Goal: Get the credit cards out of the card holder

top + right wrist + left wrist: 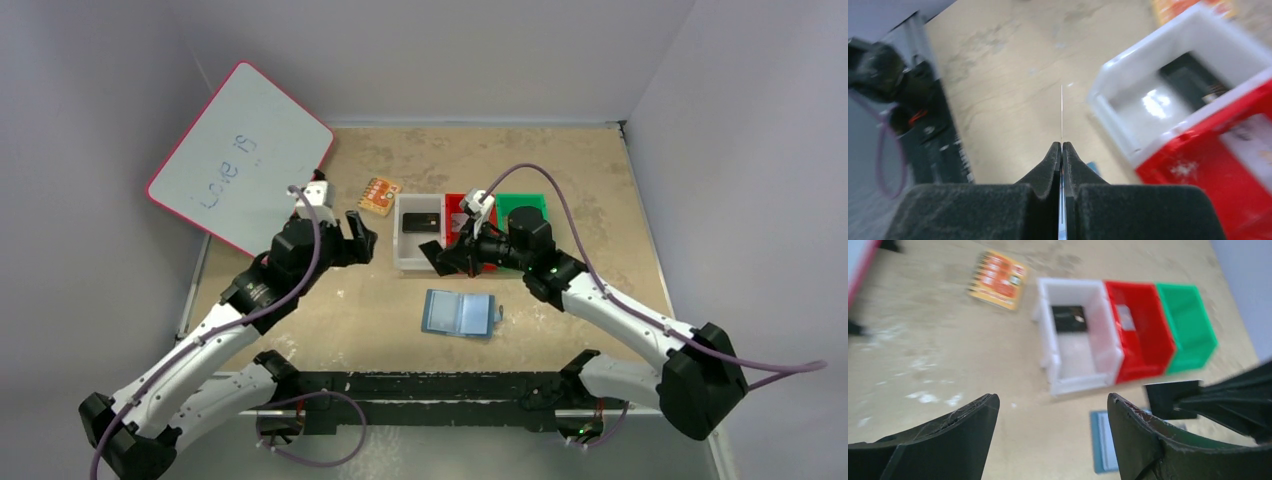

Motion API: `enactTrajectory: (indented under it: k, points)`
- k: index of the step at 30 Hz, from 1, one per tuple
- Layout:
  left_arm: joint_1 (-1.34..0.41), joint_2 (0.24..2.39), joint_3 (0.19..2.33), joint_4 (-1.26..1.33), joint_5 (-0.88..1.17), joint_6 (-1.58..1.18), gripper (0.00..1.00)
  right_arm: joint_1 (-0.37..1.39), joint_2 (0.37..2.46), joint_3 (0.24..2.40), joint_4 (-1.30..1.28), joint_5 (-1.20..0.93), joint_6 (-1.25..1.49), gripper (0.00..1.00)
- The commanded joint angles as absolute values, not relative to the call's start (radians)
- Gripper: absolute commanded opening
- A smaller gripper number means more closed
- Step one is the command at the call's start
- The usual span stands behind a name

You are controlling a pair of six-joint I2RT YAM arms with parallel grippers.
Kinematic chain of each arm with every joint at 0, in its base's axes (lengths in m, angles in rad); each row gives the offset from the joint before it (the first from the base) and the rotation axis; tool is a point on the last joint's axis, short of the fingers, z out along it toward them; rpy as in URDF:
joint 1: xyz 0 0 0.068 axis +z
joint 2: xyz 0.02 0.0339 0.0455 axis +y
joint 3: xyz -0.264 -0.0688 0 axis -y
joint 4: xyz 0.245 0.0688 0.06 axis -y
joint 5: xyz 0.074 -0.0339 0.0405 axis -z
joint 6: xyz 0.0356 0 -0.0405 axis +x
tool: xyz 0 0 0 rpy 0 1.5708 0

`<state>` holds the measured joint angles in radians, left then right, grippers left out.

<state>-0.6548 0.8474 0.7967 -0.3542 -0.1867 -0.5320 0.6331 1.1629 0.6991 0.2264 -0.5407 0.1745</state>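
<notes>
Now, black card (1068,318) in white bin (1083,382), grey card (1126,318) in red bin (1143,365)

We read only the handwritten words "Love is" on the pink-rimmed whiteboard (240,155) at the far left, while the print on the orange square (380,195) is too small for us to make out.
</notes>
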Motion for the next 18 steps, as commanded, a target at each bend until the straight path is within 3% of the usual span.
enactTrajectory:
  k: [1, 8, 18]
  points:
    - [-0.649, 0.767, 0.822, -0.405, -0.627, -0.592, 0.80, 0.634, 1.089, 0.717, 0.347, -0.274, 0.026, 0.00]
    - [-0.650, 0.698, 0.776, -0.479, -0.932, -0.663, 0.82, 0.635, 1.157, 0.787, 0.385, -0.116, -0.190, 0.00]
    - [-0.650, 0.685, 0.790, -0.552, -1.088, -0.660, 0.84, 0.695, 1.387, 0.958, 0.293, -0.037, -0.347, 0.00]
